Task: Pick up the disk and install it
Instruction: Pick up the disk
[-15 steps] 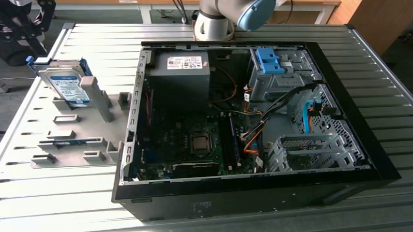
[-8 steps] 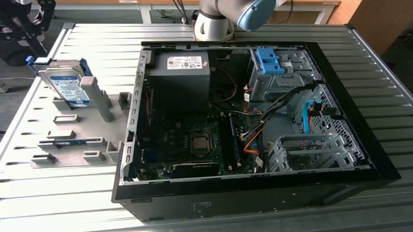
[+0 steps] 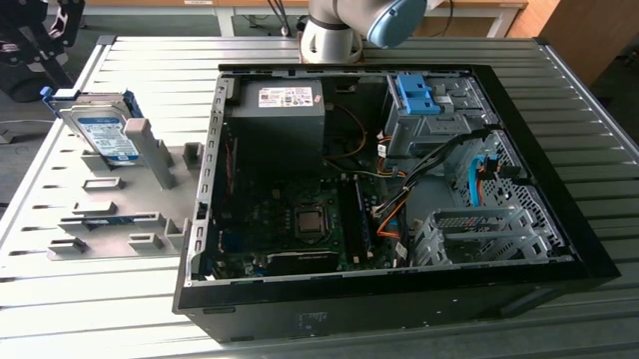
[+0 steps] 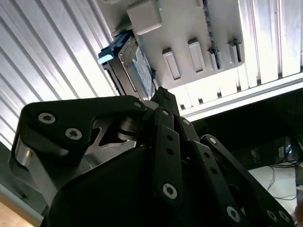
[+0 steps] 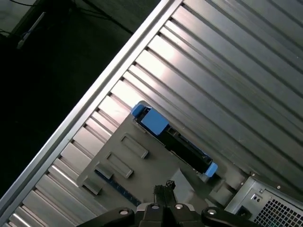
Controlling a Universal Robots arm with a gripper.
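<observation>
The disk (image 3: 100, 134) is a silver drive with a white-and-blue label in a bright blue caddy. It stands on edge in a slot of the grey fixture plate (image 3: 130, 217) at the exterior view's left, outside the computer case. My gripper (image 3: 40, 52) hangs above and behind it, apart from it. In both wrist views the disk (image 4: 139, 71) (image 5: 175, 139) lies beyond the fingertips (image 4: 163, 92), which are drawn together with nothing between them. The gripper (image 5: 163, 189) is shut and touches nothing.
An open black computer case (image 3: 559, 247) lies on the ribbed metal table (image 3: 589, 112), with the motherboard, cables, a dark power-supply box (image 3: 280, 112) and a blue bracket (image 3: 414, 93) in the drive bay. The fixture plate (image 5: 123, 175) has several raised grey blocks. The arm's base (image 3: 334, 34) stands behind the case.
</observation>
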